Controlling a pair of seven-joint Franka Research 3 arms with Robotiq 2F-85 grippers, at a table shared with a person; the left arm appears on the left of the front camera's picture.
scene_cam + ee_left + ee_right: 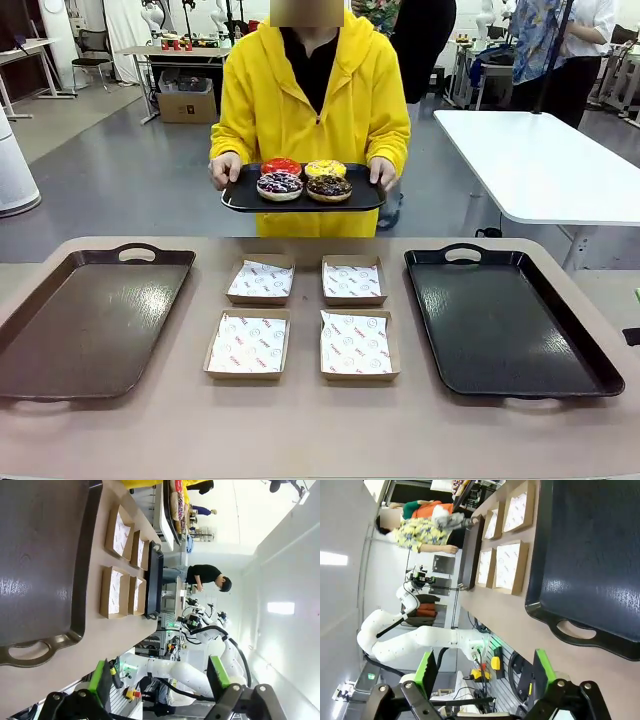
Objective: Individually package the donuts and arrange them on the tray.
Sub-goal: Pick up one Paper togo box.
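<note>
- Across the table, the donuts (303,178) sit four together on a small tray (240,198) that the person (310,95) holds, well apart from me.
- My left gripper (160,676) and right gripper (485,670) stand fully open, holding nothing.
- Four boxes (248,345) lie empty between two big trays (90,320).
- Risk: glossy icing may slip or smear in my grip.
- Risk: a hard pinch could crush a ring.
- Risk: reaching while the small tray moves could cause a collision.
</note>
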